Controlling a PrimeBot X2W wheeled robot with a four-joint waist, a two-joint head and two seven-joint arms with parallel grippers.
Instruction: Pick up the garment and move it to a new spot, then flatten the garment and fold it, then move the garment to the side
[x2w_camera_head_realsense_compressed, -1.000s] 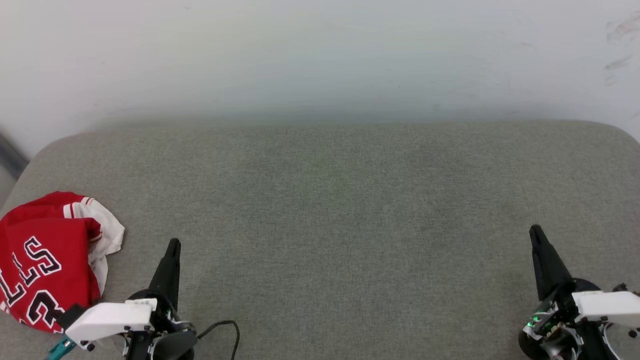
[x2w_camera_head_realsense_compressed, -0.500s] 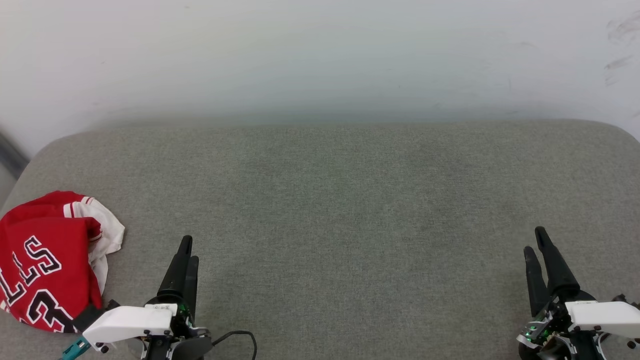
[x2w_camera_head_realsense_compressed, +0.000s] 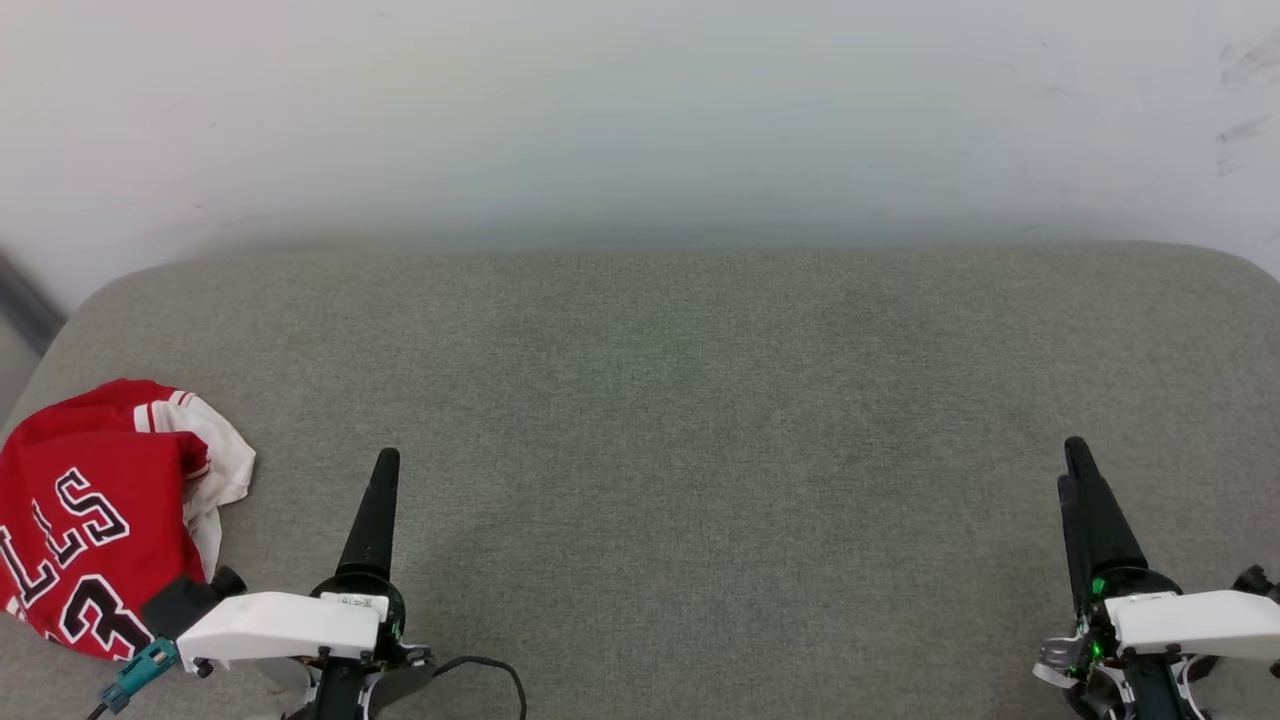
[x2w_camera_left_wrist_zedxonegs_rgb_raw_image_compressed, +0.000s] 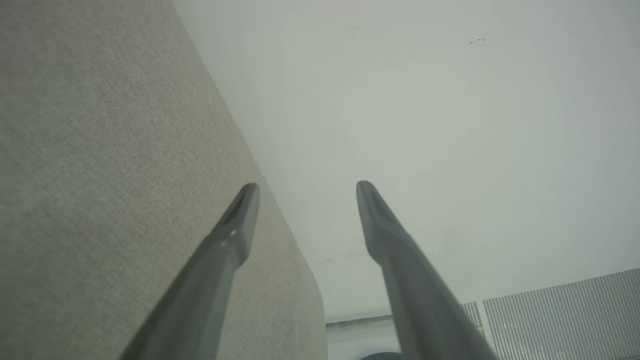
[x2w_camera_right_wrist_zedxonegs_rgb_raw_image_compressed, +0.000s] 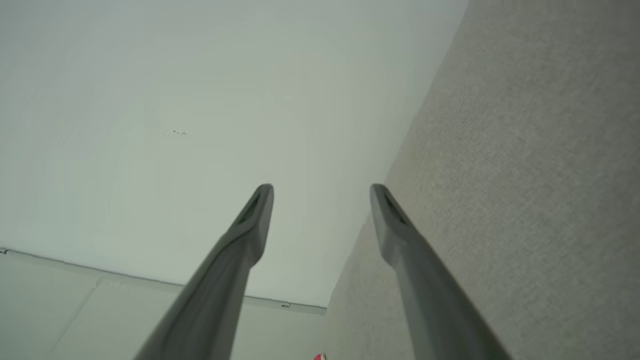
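Cushion (x2w_camera_head_realsense_compressed: 700, 400): garment (x2w_camera_head_realsense_compressed: 90, 520) beside left end effector (x2w_camera_head_realsense_compressed: 386, 462)

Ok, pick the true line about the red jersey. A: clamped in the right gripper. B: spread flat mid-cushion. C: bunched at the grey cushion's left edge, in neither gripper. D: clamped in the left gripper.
C: the garment lies bunched at the cushion's left edge, while the left gripper and right gripper stand open and empty.
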